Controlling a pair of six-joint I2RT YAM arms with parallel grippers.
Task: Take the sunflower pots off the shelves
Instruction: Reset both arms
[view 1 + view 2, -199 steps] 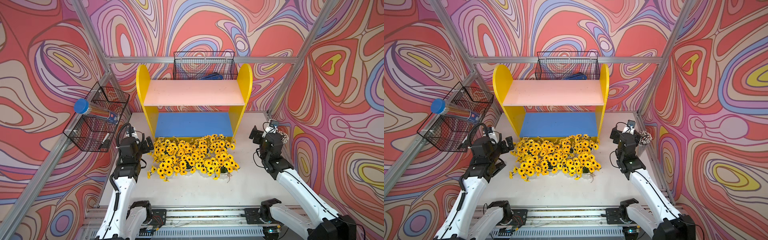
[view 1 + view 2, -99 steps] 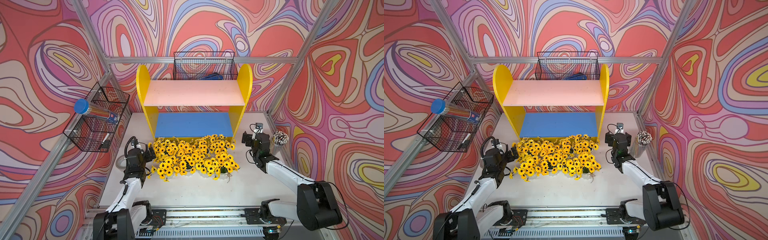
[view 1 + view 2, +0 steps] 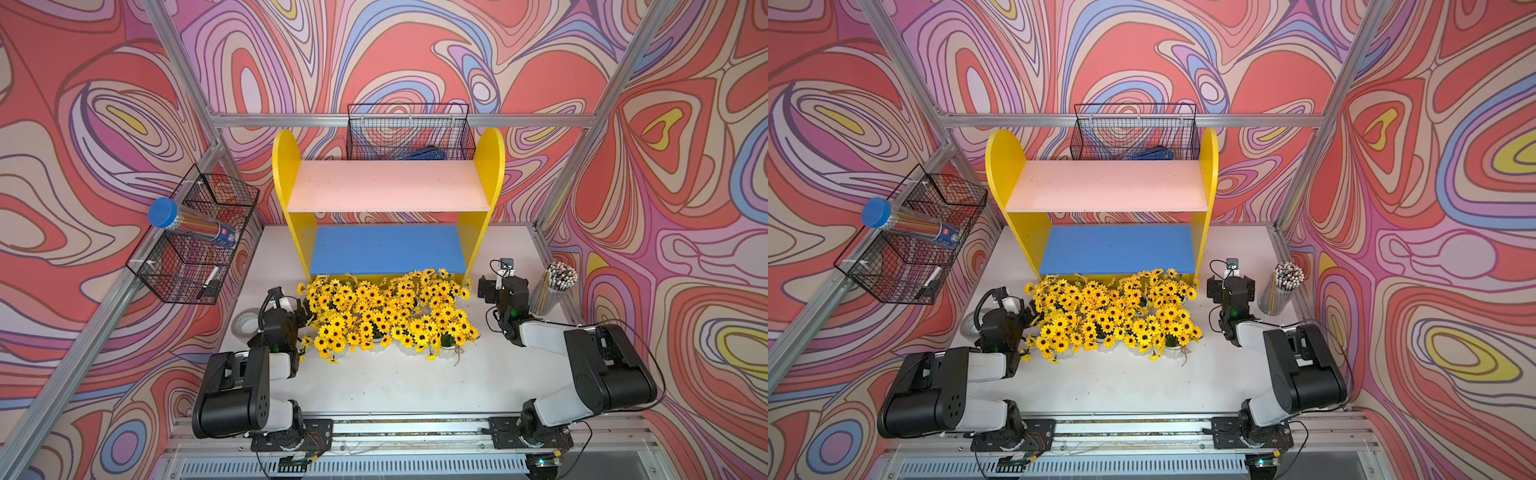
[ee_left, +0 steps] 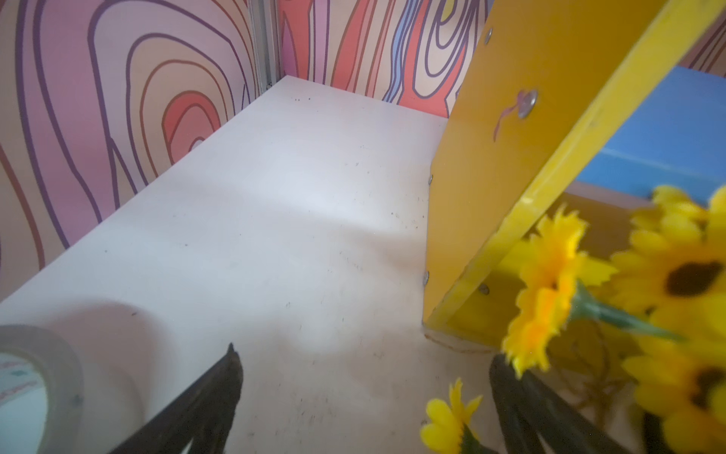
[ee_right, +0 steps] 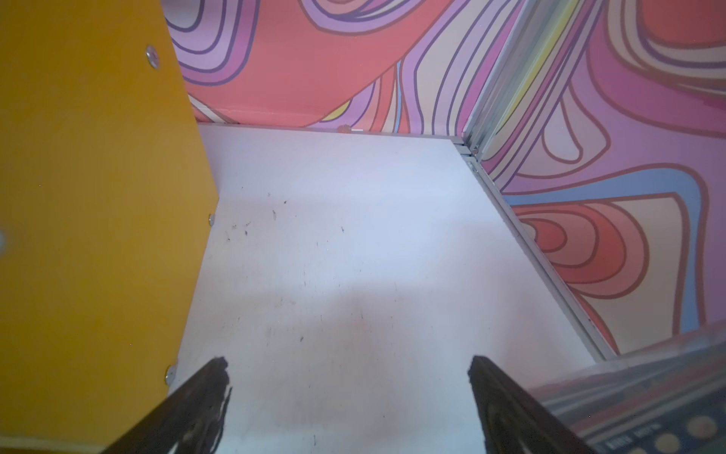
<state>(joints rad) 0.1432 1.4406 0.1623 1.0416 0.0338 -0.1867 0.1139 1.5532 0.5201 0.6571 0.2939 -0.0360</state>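
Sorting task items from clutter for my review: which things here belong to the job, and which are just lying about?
Job: sunflower pots, on the table; shelves, both boards bare.
Lying about: tape roll, cup of pencils, two wire baskets, blue-capped tube.

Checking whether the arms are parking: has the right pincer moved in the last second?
Yes. In a top view the right pincer has sunk, shifting off the clear plastic cup of pencils it overlapped earlier.
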